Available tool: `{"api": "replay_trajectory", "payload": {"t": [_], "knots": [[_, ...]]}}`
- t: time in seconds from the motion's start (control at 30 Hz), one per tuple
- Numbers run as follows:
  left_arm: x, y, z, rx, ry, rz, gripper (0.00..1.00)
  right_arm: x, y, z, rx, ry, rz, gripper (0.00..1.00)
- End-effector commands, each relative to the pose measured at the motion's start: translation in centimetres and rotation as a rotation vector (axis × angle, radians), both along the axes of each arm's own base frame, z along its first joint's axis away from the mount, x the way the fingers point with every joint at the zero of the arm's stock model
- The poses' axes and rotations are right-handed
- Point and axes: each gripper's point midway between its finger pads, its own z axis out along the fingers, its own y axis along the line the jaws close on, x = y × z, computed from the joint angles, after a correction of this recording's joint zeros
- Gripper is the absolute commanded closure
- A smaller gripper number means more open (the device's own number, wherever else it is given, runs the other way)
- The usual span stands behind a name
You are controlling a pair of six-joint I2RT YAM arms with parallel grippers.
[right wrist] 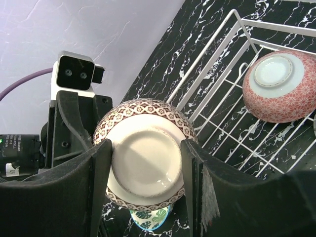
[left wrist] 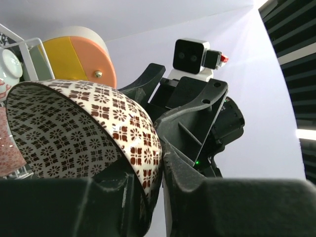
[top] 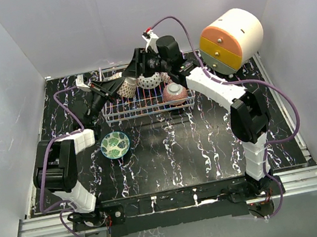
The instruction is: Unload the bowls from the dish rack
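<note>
Currently held: the round ceramic bowl with a brown-and-white floral lattice pattern (left wrist: pixel 74 128) is up off the table between the two arms. It is tipped on edge, with its pale foot ring facing the right wrist camera.
Left gripper (left wrist: pixel 148 200): clamped on the bowl's rim, with the wall pinched between its fingers.
Right gripper (right wrist: pixel 146 153): its black fingers (right wrist: pixel 101 168) press the outer wall on either side of the foot ring, and it looks closed on the bowl.
Step, as judged: a hand-over, one bowl in two holds. Which arm is meant to keep it cannot be told.
Doing it well: only one gripper should let go, and only once the other's hold is firm. A rim pinch on glazed ceramic can pivot, and a hold across the curved wall can slide toward the foot. The releasing gripper should open slowly and back straight off without dragging the bowl.
Rack: the shallow silver wire dish rack (top: pixel 144 108) sits toward the far side of the black marbled tabletop (top: pixel 212 146). A pink-patterned bowl (right wrist: pixel 281 84) lies in it with its foot showing.
Already out: a green leaf-patterned bowl (top: pixel 115 144) sits upright in front of the rack.
Set-down: near the green bowl but apart from it, so the rims don't knock.
</note>
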Motion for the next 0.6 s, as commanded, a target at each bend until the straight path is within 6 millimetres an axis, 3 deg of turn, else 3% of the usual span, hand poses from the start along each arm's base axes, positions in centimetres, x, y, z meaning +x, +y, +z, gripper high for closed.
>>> {"api": "replay_trajectory", "payload": {"t": [0.0,0.1,0.27,0.57], "knots": [[-1.7,-0.1,4.3,-0.023,-0.167,-0.016,0.92,0.1,0.0,3.5,0.081,-0.094,0.010,0.73],[-1.9,0.0,4.4,-0.020,-0.164,-0.015,0.99,0.0,0.0,3.4,0.087,-0.084,0.011,0.71],[-2.4,-0.1,4.6,0.006,-0.170,-0.016,1.00,0.1,-0.7,3.4,0.098,-0.075,-0.006,0.57],[-3.9,0.1,3.9,0.239,-0.168,0.039,1.00,1.1,-5.6,3.5,0.142,-0.043,-0.109,0.49]]}}
